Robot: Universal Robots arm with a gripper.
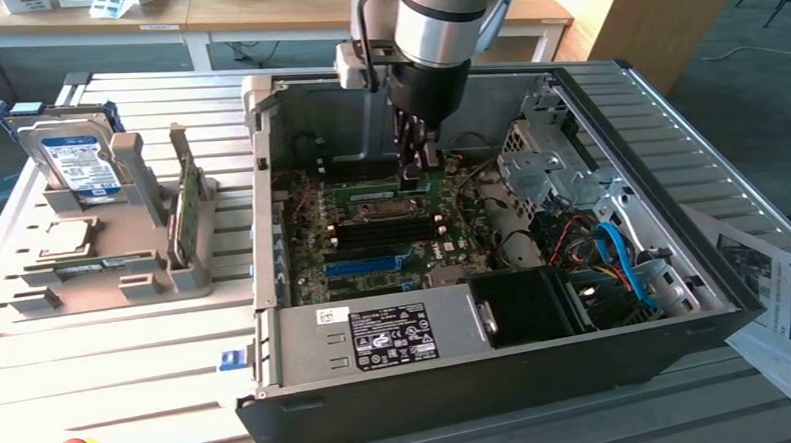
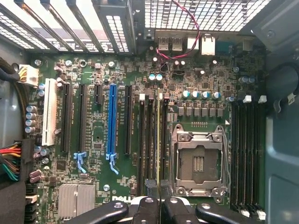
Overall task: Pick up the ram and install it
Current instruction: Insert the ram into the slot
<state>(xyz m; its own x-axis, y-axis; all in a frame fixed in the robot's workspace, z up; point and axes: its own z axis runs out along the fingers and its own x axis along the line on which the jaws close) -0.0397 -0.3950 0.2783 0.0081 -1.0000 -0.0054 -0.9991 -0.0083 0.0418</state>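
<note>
— Where does the exterior view sit?
— High and set back, looking down into the open computer case (image 1: 510, 392).
— And the wrist view?
— Close above, just behind the gripper (image 2: 159, 198), facing squarely onto the motherboard (image 2: 93, 65). Both views share that board and its CPU socket (image 2: 198, 163).

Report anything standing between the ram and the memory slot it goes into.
Nothing visible does. The gripper holds the ram edge-on directly over the empty black memory slots beside the CPU socket; no cable or card crosses them. Whether it touches the slot cannot be told.
</note>
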